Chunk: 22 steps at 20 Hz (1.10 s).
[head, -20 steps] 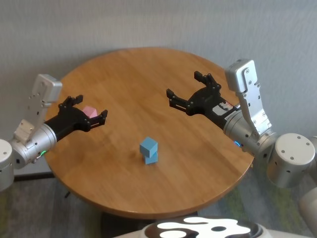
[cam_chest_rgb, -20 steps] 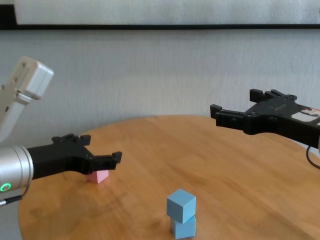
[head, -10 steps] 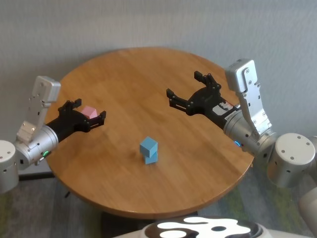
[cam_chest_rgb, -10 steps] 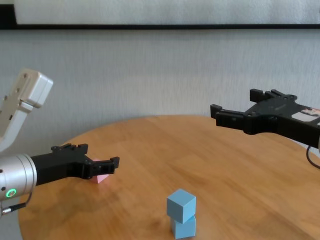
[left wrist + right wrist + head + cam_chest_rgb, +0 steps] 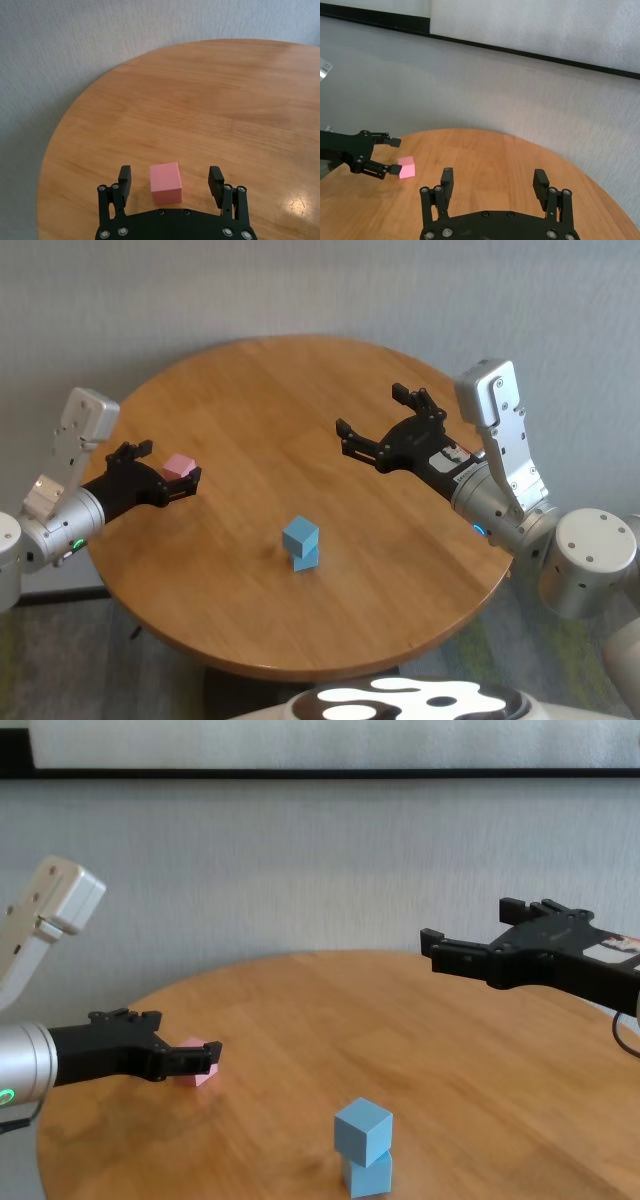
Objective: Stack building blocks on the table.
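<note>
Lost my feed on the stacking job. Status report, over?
Left claw open, low, fingers short of pink block, no grip. Right claw open, hovering high, idle. Two blue blocks stacked mid-table. Nothing in the way.

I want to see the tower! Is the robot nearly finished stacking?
Partly. One blue block already sits on the other blue block. The open left tool is near the pink block on the table; lifting and stacking it remains. The right tool hovers open.
</note>
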{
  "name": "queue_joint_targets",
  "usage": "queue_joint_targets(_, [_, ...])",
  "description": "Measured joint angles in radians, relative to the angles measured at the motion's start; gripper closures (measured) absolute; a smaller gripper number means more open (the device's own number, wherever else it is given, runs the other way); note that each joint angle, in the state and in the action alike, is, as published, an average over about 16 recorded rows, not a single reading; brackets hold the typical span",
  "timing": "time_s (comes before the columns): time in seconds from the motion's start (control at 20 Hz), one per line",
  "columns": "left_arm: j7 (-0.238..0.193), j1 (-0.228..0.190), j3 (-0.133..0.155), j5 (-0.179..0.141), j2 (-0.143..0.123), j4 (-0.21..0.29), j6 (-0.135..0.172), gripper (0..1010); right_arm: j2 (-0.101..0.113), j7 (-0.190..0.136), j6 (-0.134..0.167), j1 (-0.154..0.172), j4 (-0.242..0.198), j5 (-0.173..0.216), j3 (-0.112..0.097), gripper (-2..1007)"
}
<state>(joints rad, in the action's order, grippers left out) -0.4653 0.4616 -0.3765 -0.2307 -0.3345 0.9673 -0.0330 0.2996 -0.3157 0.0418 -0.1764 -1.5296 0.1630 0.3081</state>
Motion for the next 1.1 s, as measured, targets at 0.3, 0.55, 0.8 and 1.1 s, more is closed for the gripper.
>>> queue_joint_targets(0.3, [-0.024,0.026,0.001,0.012,0.006,-0.042,-0.015,10,0.0,0.0,0.0,0.0,0.0,0.0,0.0,0])
queue_joint_targets(0.55, [-0.043,0.052,0.004,0.014,0.019,-0.093,-0.042,10,0.0,0.0,0.0,0.0,0.0,0.0,0.0,0])
queue_joint_targets(0.8, [-0.058,0.077,0.01,0.014,0.033,-0.148,-0.073,10,0.0,0.0,0.0,0.0,0.0,0.0,0.0,0])
queue_joint_targets(1.1, [-0.079,0.108,0.013,0.017,0.049,-0.214,-0.109,10,0.0,0.0,0.0,0.0,0.0,0.0,0.0,0])
